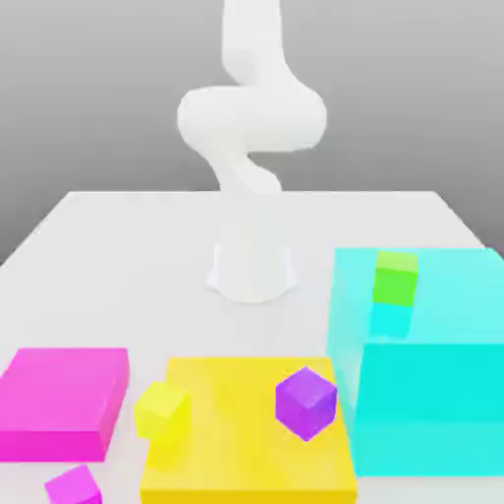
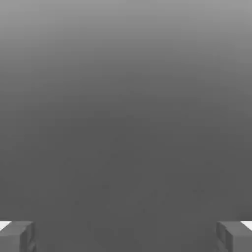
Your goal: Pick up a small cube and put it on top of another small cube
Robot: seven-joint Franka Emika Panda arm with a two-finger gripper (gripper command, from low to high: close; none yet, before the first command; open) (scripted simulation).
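Nearest of all, the small magenta cube point(image 1: 75, 486) sits at the exterior view's lower left, just off the near right corner of the magenta slab point(image 1: 61, 396), its edges askew to the slab's; whether it touches the slab I cannot tell. No side is longer than another, so it has no long axis; what matters is the way its faces are turned, and the grip will probably want a matching twist of the wrist. A little farther back, the violet cube point(image 1: 306, 404) it must end up on appears over the yellow slab point(image 1: 246, 463), near that slab's right edge as the exterior view has it, one upright corner towards the viewer. The carry would thus run to the exterior view's right and somewhat back. Farthest is the foot of the arm point(image 1: 252, 251), towards the back edge of the table point(image 1: 128, 266), so the magenta cube lies out in front of it and off to the exterior view's left. The hand view shows the gripper point(image 2: 126, 236) spread wide with nothing between its fingers; I cannot fix its exact bearing to the cube, but a long reach forward and down seems called for.
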